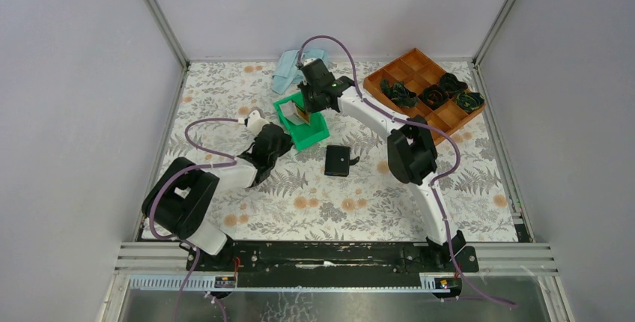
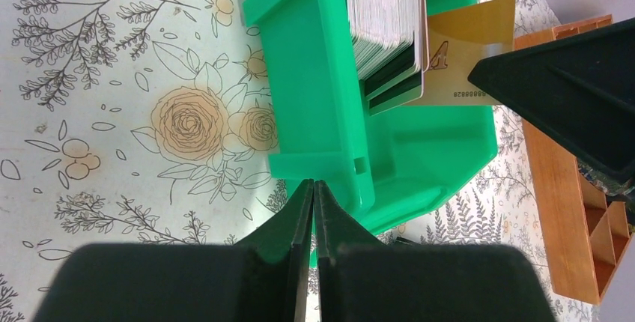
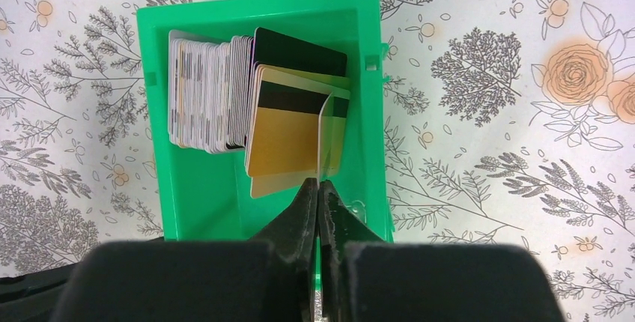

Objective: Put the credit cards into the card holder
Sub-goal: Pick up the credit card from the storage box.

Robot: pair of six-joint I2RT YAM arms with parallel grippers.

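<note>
Floral bench (image 1: 479,187): right fingers (image 3: 318,191) pinch a gold card (image 2: 464,37) inside the green bin (image 3: 161,187); left fingers (image 2: 313,191) closed, empty, bin just ahead.

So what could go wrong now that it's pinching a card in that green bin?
The right gripper pinches just the edge of one card, so it may slip or twist on lifting. The next card leans on it and might get dragged out of the bin. The holder looks folded shut, so there may be no slot ready for the card.
</note>
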